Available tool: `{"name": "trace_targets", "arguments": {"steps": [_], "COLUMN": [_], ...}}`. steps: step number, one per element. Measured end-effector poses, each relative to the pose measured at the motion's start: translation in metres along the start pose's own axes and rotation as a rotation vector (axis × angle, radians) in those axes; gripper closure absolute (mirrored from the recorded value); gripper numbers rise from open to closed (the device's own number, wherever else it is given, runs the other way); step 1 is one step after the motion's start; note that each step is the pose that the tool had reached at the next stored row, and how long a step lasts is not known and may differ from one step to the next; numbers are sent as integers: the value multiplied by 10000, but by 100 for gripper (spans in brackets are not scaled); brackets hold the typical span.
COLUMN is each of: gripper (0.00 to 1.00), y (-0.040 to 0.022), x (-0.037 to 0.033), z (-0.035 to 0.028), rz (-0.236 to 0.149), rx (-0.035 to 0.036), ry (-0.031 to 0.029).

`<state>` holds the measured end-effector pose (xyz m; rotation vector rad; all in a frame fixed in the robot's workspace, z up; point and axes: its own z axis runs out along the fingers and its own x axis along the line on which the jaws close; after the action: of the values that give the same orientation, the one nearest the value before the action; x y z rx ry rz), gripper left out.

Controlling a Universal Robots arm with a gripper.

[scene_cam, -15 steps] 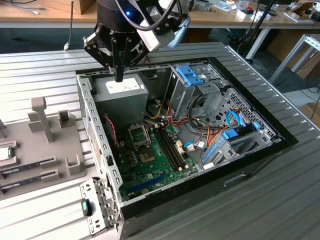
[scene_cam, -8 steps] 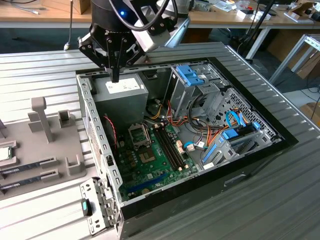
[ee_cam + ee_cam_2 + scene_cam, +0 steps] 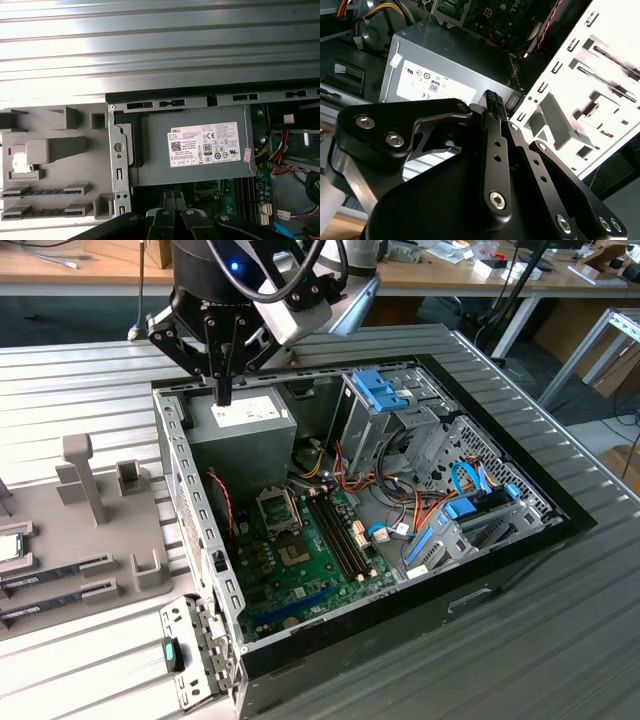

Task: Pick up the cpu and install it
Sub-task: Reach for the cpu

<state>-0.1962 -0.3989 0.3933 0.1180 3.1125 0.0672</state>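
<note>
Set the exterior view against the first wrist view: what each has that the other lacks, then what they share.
Exterior view: drive cages with blue latches, the arm, benches behind. First wrist view: the slots in the case rim behind the power supply. Both: the shut, empty gripper over the power supply, the cpu lying in the tray, the memory sticks beside it.

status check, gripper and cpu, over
gripper shut, empty, above psu. cpu sits in tray outside the case, not picked up. case wall stands between gripper and tray.
</note>
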Motion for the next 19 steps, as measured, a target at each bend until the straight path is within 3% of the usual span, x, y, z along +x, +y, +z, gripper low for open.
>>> {"name": "trace_targets", "arguments": {"steps": [19], "gripper": [89], "y": [-8], "x": [109], "z": [-3], "rz": [0], "rx": [0], "ry": [0]}}
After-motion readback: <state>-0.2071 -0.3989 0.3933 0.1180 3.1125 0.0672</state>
